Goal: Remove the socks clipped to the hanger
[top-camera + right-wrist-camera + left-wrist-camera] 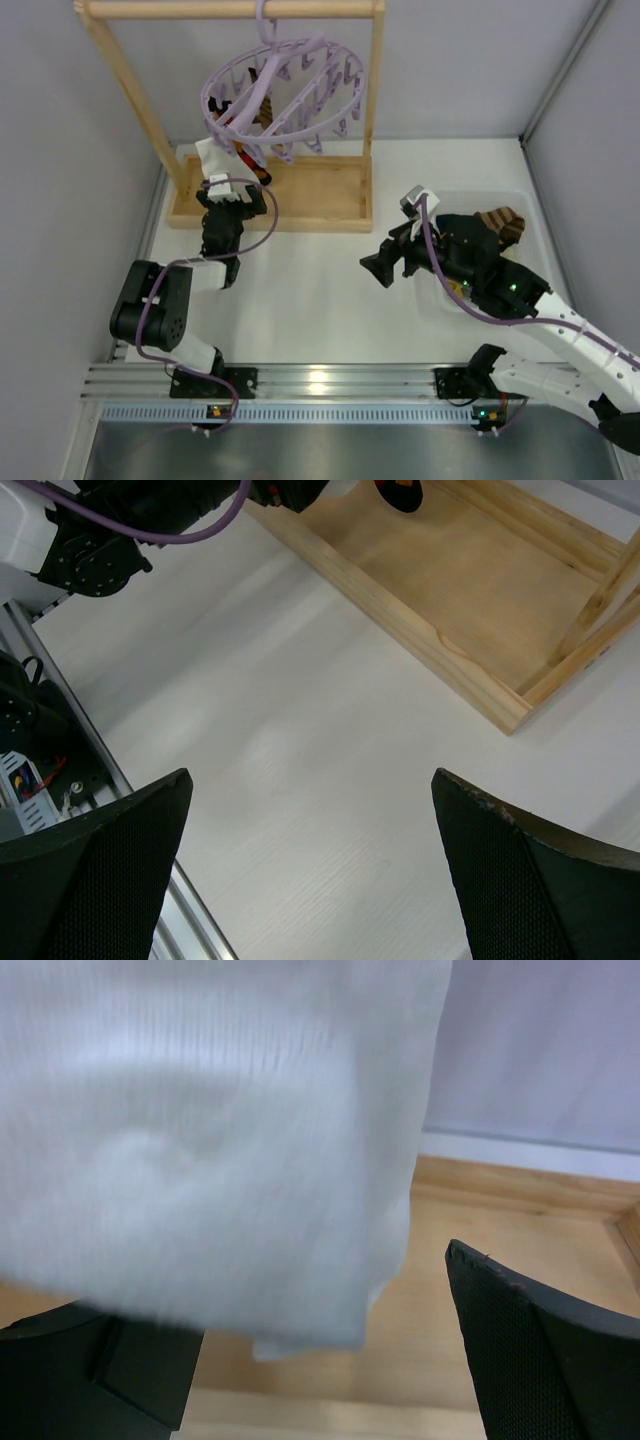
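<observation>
Socks [215,155] hang clipped to the hanger [300,95] as the left pincer [300,1300] stands wide open around the lower end of a white sock [220,1150]. Its fingers [540,1360] sit on either side of the cloth and are not closed on it; whether the left one touches the fabric cannot be told. Just beside the white sock, a black argyle sock [255,165] with red-orange diamonds dangles from the same lilac ring, which hooks over the top bar of a wooden rack [270,205] at the far left of the tabletop [320,300]. Well apart to the right, the right pincer [312,780] hovers wide open and empty above bare tabletop, near a clear bin [535,205] where a brown-and-cream striped sock [502,222] and a dark one lie. The step in hand appears to be the grasp on the white sock. The next move would call for the left pincer to close on the cloth and draw it down and away from its peg, firmly enough to slip the clip without swinging the tilted hanger off the bar
</observation>
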